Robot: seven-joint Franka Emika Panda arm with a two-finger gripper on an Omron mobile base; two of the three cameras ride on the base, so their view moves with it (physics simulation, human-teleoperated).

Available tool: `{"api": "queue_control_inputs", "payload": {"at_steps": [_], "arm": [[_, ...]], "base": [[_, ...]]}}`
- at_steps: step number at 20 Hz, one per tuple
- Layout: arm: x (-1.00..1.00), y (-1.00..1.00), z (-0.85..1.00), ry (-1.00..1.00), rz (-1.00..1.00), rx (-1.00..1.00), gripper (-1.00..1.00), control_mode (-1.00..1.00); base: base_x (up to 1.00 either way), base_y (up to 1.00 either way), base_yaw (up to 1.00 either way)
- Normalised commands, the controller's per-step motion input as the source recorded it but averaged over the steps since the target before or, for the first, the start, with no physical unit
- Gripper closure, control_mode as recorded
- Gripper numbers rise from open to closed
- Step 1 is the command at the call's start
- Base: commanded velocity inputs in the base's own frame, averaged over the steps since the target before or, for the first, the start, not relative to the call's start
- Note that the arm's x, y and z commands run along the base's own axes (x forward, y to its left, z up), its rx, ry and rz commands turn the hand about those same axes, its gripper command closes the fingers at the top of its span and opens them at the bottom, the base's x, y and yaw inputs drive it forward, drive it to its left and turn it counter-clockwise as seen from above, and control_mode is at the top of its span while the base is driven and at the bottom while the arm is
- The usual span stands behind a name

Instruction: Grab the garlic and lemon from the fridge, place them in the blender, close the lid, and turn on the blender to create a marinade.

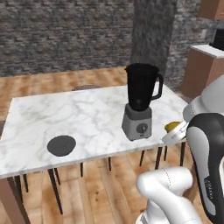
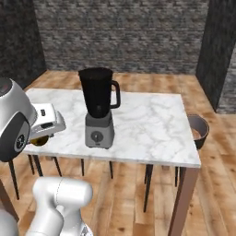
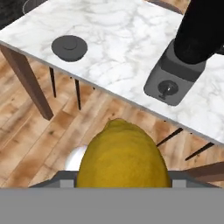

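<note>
My gripper [image 3: 122, 180] is shut on the dark-yellow lemon [image 3: 123, 158], held in the air off the table's near edge. The lemon [image 1: 171, 127] peeks out beside the hand, right of the blender's base; from the other side the lemon [image 2: 39, 139] sits under the white hand. The blender [image 1: 140, 103] stands on the marble table [image 1: 65, 111], its black jar open at the top. Its knob faces me on the blender [image 3: 169, 85] base. The dark grey lid [image 1: 61, 145] lies flat near the table's front left; in the hand view the lid [image 3: 69, 47] shows too. Garlic and fridge are out of view.
Dark stool legs stand under the table [image 2: 152, 124], and a round stool seat [image 2: 198, 131] sits past its right end. A brown wooden cupboard [image 1: 202, 72] stands at the back right. Wooden floor surrounds the table, with brick walls behind.
</note>
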Motion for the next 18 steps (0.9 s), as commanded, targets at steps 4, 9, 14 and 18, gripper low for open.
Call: {"api": "queue_control_inputs", "payload": {"at_steps": [4,9,14,18], "arm": [[0.0,0.0,0.0,0.0,0.0,0.0,1.0,1.0],[0.0,0.0,0.0,0.0,0.0,0.0,1.0,1.0],[0.0,0.0,0.0,0.0,0.0,0.0,1.0,1.0],[0.0,0.0,0.0,0.0,0.0,0.0,1.0,1.0]], "base": [[0.39,0.96,-0.26],[0.48,0.08,0.02],[0.28,0.0,0.05],[0.11,0.0,0.01]]}}
